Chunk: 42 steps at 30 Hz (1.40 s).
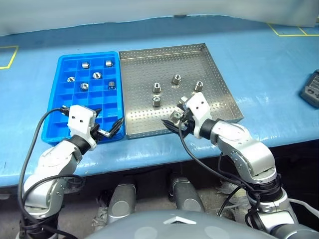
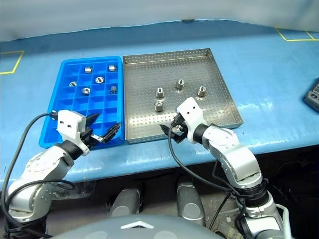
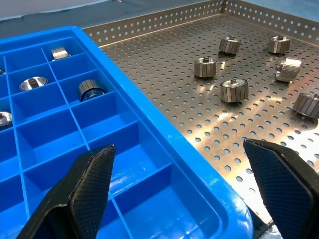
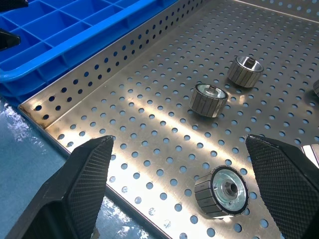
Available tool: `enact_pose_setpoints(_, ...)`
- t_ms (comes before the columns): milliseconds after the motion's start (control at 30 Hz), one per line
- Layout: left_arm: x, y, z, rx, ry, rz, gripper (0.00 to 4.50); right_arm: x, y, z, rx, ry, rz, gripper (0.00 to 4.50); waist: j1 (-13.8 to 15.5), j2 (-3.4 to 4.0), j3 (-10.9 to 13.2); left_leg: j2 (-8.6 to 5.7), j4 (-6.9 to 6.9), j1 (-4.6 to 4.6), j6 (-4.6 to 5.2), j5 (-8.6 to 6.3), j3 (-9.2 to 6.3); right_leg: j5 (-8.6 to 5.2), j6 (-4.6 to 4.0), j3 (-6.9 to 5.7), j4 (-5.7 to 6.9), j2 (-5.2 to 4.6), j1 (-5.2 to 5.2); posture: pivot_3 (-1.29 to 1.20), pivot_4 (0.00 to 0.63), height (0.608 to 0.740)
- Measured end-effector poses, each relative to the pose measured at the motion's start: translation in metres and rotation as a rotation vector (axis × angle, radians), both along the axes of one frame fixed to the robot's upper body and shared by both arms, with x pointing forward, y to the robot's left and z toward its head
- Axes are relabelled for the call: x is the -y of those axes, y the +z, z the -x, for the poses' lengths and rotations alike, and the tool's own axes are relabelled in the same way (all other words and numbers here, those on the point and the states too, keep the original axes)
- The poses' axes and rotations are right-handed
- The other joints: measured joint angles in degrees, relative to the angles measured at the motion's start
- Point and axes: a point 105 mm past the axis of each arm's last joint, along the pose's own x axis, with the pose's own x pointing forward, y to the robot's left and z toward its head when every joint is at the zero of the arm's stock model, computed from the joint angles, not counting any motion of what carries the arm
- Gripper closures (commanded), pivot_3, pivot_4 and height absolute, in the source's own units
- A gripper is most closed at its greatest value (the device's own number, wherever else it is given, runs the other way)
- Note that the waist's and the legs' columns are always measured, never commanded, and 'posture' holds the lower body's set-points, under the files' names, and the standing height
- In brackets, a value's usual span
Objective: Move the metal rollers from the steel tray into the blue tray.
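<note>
The steel tray [image 1: 144, 69] lies mid-table with several metal rollers [image 1: 157, 87] loose on its perforated base. To its left stands the blue tray [image 1: 57, 107], with several rollers [image 1: 96, 75] in its far compartments. My right gripper [image 1: 174, 122] hovers open over the steel tray's near edge. One roller [image 4: 222, 191] lies on the base between its fingers [image 4: 84, 189], untouched. My left gripper [image 1: 107, 128] is open and empty above the blue tray's near right corner [image 3: 199, 189].
A dark device [image 1: 311, 89] sits at the table's right edge. Yellow tape marks [image 1: 7, 57] run across the blue table cover at far left and far right. The table's front edge passes just below both grippers.
</note>
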Motion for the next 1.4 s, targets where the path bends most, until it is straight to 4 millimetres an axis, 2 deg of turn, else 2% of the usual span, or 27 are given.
enact_pose_setpoints(1167, 0.002, -0.003, -0.001, -0.034, -0.015, -0.009, 0.0, 0.004, -0.002, 0.0, 0.003, -0.063, 0.013, 0.02, -0.04, -0.01, 0.01, 0.0, 0.0, 0.0, 0.0, 0.0, 0.0, 0.0, 0.0, 0.0, 0.01, 0.01, 0.0, 0.04, 0.15, 0.74)
enact_pose_setpoints(1267, 0.01, 0.007, -0.009, 0.003, -0.028, 0.013, 0.0, 0.004, -0.002, 0.0, 0.005, -0.069, 0.009, 0.02, 0.08, -0.05, 0.02, 0.0, 0.05, 0.0, 0.0, 0.0, 0.0, 0.0, 0.01, 0.0, 0.01, 0.01, 0.02, 0.02, 0.15, 0.74)
enact_pose_setpoints(1400, 0.035, 0.021, -0.023, 0.038, -0.137, 0.055, 0.0, 0.004, -0.001, 0.001, 0.012, -0.081, 0.002, 0.02, -0.03, -0.05, 0.02, -0.02, 0.07, 0.0, 0.0, 0.0, 0.0, 0.02, 0.02, 0.0, 0.01, 0.01, 0.04, -0.02, 0.15, 0.74)
